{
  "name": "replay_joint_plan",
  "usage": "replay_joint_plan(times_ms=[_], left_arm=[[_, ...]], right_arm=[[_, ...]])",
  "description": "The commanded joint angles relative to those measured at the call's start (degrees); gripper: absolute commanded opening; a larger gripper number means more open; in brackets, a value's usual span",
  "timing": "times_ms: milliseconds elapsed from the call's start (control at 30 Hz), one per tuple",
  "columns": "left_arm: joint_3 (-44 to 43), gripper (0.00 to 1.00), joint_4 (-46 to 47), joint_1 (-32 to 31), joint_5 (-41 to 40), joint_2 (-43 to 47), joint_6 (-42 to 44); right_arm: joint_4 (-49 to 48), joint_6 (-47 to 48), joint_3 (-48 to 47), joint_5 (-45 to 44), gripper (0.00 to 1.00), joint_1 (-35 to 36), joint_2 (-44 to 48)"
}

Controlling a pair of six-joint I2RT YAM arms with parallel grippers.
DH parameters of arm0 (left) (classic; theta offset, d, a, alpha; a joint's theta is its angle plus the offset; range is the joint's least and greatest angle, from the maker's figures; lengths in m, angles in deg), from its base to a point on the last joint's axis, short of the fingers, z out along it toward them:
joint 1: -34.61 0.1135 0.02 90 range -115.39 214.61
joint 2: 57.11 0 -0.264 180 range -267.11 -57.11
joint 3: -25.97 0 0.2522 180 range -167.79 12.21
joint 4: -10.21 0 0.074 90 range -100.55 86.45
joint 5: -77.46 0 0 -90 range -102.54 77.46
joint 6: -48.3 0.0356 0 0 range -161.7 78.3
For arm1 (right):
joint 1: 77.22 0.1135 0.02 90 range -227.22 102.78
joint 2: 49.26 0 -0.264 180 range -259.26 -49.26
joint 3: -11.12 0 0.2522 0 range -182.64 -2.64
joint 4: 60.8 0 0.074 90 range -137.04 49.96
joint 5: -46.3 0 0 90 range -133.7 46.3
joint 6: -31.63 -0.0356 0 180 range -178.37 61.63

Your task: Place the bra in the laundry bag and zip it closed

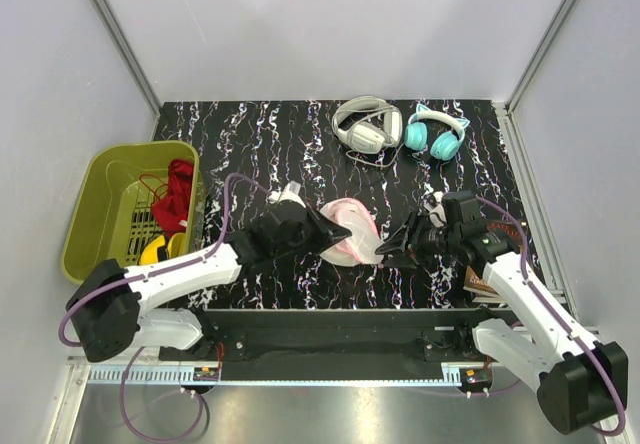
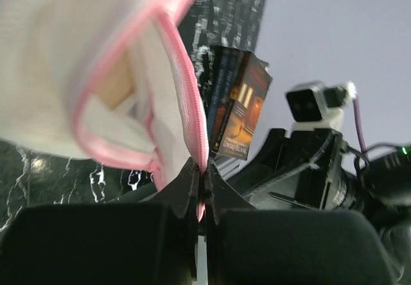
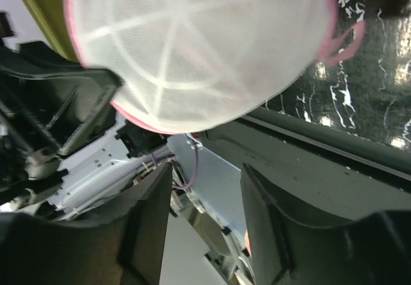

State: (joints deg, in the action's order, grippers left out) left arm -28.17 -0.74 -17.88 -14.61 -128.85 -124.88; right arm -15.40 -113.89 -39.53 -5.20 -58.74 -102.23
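**So, bag's pinched but not zipped yet**

Looks like we're at the zipping stage. The left claw [image 2: 202, 169] is clamped tight on the pink zipper trim of the round white mesh laundry bag [image 1: 350, 232], holding it up off the black marbled tabletop [image 1: 250, 134] between the two arms. The right claw [image 3: 207, 169] sits just under the dome, jaws partway open, nothing in them.

The bag's mouth gapes on the left wrist view, and a peach patch inside is probably the soft peach-orange bra [image 2: 115, 89], though it's blurry.

My guess for the next move: the right claw has to find the zipper pull while the left keeps the trim taut. I can't spot the pull anywhere.
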Motion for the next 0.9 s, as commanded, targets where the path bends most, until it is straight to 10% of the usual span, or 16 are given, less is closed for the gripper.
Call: replay_joint_plan(times_ms=[0,400,600,867], left_arm=[[-4.4,0.00,3.8,-0.2,1.5,3.6,13.5],[-0.3,0.00,24.2,7.1,10.5,1.3,18.7],[6.3,0.00,36.1,11.1,16.5,-2.5,14.4],[12.1,0.00,43.7,13.1,16.3,-3.0,8.7]], right_arm=[[8.0,6.6,-4.9,-0.7,0.59,0.2,2.1],[0.4,3.6,-4.2,0.6,0.98,0.1,2.0],[-23.4,-14.9,7.6,-3.0,1.00,0.2,4.0],[-34.1,-16.7,9.4,-7.7,0.98,0.2,-4.1]])
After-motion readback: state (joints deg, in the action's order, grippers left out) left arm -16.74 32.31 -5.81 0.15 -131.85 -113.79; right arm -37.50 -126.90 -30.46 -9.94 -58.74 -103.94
